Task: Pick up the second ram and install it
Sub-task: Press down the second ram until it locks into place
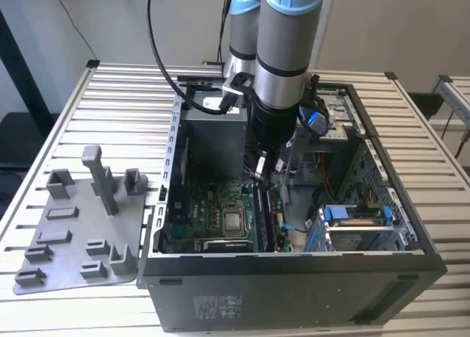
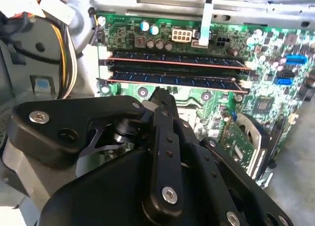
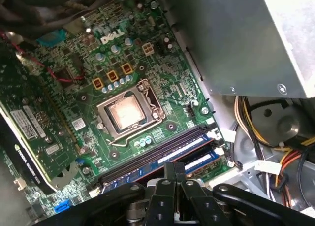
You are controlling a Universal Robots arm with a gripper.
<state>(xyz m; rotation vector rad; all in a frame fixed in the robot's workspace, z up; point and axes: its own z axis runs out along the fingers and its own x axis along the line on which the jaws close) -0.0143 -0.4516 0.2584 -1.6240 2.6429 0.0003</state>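
your arm reaches down into the open computer case on the slatted worktop, over the green motherboard. the second ram lies in its slot beside another stick. the claw hovers just above, whether clenched or released i cannot tell. it's light, stiff, fragile: grip the long edges.

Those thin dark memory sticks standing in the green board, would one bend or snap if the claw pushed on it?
Probably stiff rather than floppy: each memory stick stands straight on edge in its slot. Likely light, being so thin. Possibly fragile: small chips line its face, and the motherboard beneath is crowded with parts, so a skewed push from the gripper might do damage.
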